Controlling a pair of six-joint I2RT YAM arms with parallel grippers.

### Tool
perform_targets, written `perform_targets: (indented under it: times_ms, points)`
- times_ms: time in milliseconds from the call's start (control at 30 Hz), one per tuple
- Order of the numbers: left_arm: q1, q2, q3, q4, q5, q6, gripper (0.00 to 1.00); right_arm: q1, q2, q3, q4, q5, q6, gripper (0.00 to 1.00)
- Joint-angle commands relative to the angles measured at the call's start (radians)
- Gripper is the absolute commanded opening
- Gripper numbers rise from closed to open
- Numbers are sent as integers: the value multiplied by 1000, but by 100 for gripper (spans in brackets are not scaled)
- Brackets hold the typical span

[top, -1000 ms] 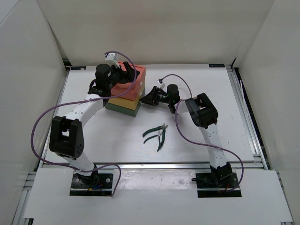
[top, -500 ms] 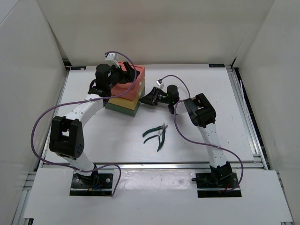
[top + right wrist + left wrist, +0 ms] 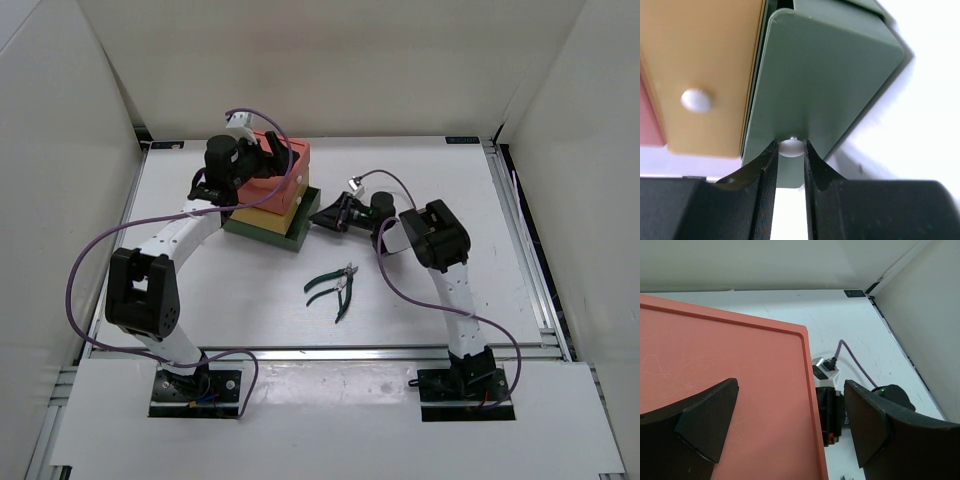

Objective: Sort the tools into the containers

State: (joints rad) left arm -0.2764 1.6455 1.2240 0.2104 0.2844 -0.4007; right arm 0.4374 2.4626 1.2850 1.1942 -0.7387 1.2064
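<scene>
— How are the fingers seen?
— The right gripper (image 3: 790, 156) is closed narrowly on the white knob (image 3: 791, 146) of the green drawer (image 3: 825, 75), which is set partly out from under the yellow drawer (image 3: 700, 60). The left gripper (image 3: 790, 390) is spread wide above the salmon-red drawer (image 3: 730, 390), with nothing held.
— And the tools?
— Two pliers (image 3: 335, 285) are found touching near the middle of the worktop (image 3: 500, 250), towards its near edge. The stack is placed left of centre, nearer the far edge.

Green drawer (image 3: 825, 75) ajar; two pliers (image 3: 338, 287) nearby
</scene>
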Motion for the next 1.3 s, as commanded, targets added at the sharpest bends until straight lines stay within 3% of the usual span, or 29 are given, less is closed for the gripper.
perform_targets:
  times_ms: [0, 467, 533, 567, 700, 733, 767, 800, 867, 900, 1033, 1267]
  points:
    - [-7, 30, -23, -235, -20, -4, 99, -44, -94, -94, 134, -59, 21, 0]
    - [14, 30, -11, -241, -14, -7, 99, -161, -174, -312, 248, -93, 39, 0]
    - [14, 34, -9, -241, -18, -7, 99, -167, -180, -319, 263, -94, 48, 9]
    - [14, 36, -8, -244, -17, -7, 99, -167, -198, -337, 269, -90, 45, 18]
    - [14, 30, -9, -247, -28, -4, 99, -210, -345, -467, 262, -25, -7, 32]
    - [14, 22, -9, -247, -27, -4, 99, -216, -394, -536, 169, 26, -46, 36]
    - [14, 20, -12, -247, -27, -4, 99, -216, -456, -565, 74, 69, -186, 57]
    - [14, 16, -14, -247, -27, -4, 99, -206, -590, -584, -194, 178, -279, 60]
    - [14, 11, -18, -250, -33, -4, 99, -143, -710, -599, -426, 313, -542, 64]
    - [13, 5, -21, -255, -33, -4, 99, -70, -793, -599, -585, 452, -598, 66]
    - [14, -1, -34, -247, -39, -6, 99, 66, -861, -624, -757, 584, -715, 66]
    - [9, -13, -44, -247, -39, -4, 99, 225, -855, -635, -952, 791, -719, 65]
